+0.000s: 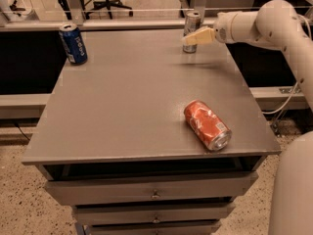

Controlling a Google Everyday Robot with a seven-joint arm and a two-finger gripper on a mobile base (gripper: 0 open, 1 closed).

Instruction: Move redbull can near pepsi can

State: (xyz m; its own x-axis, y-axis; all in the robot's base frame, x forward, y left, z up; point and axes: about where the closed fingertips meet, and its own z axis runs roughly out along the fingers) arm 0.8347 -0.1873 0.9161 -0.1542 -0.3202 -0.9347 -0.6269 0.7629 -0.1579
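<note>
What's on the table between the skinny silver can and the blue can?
Nothing: in the camera view only bare grey table separates the redbull can from the pepsi can. The tool is right at the redbull can.

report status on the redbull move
Gripper at redbull can, back right. It stands upright, far from pepsi can at back left corner. Orange can lies near front, off the straight path.

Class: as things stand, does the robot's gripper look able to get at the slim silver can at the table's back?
Probably yes. The gripper sits right in front of the slim silver-grey redbull can, nothing between them. The dented orange-red can and dark blue pepsi can are well clear.
</note>
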